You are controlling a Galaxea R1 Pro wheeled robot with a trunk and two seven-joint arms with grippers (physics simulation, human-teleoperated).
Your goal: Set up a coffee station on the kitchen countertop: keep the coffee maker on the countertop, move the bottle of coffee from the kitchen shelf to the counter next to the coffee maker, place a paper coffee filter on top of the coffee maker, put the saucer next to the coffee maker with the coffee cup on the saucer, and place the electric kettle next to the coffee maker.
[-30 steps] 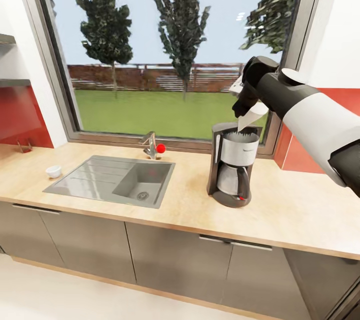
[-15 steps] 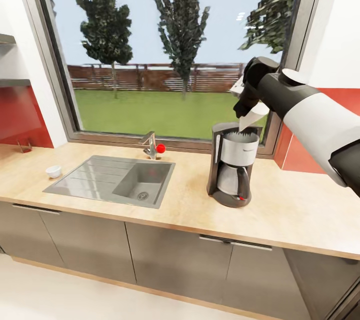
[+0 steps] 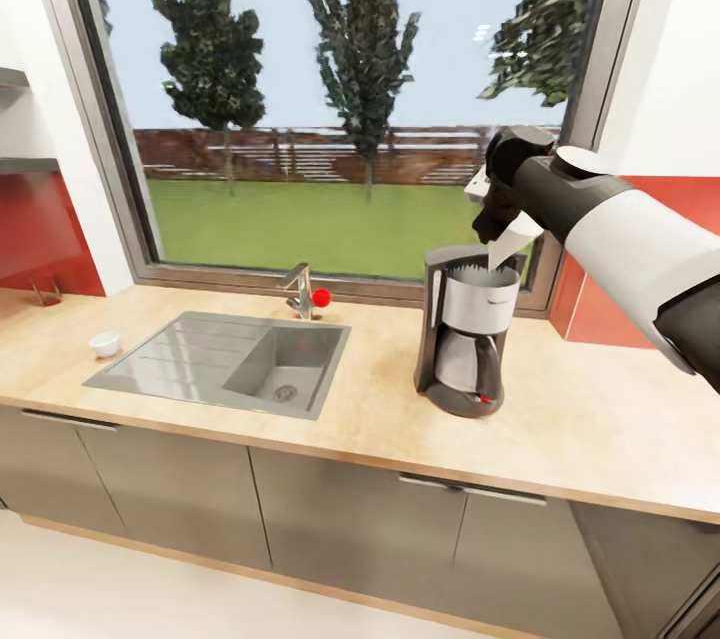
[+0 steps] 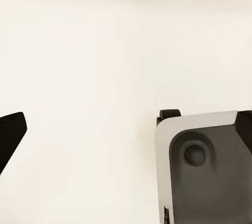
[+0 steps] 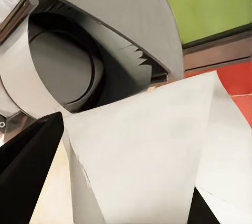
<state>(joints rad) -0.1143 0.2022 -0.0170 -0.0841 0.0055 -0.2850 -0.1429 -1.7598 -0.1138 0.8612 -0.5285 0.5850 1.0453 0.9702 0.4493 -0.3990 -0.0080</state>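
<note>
Holding the paper filter [image 3: 508,243] by its wide upper part, our right gripper [image 3: 497,219] hangs just above the open top of the coffee maker [image 3: 466,327], its jaws closed onto the thin white cone. From the right wrist view we see the filter [image 5: 142,155] broad and creased between two dark fingers [image 5: 26,161], with the round filter basket of the machine [image 5: 79,61] right beyond its tip. From the head view the point of the cone dips toward the basket rim; we cannot tell whether it touches.

We judge the paper as very light, limp and easy to crumple, so a grip near the rim, as we have it, keeps the tip free to find the basket. It will not slip out readily, but it may cling to a finger when we let go, or lean and tip off the edge if it lands off centre.

Our left gripper's state we cannot tell: its wrist view gives pale floor, a dark finger edge [image 4: 10,134] and part of the robot's base [image 4: 205,166].

Further out, the machine stands on the wooden countertop [image 3: 590,419], to the right of the sink [image 3: 225,359] and below the window. A small white dish-like thing [image 3: 104,344] sits well apart at the counter's left end, beyond the sink; we cannot tell if it is the cup or saucer.
</note>
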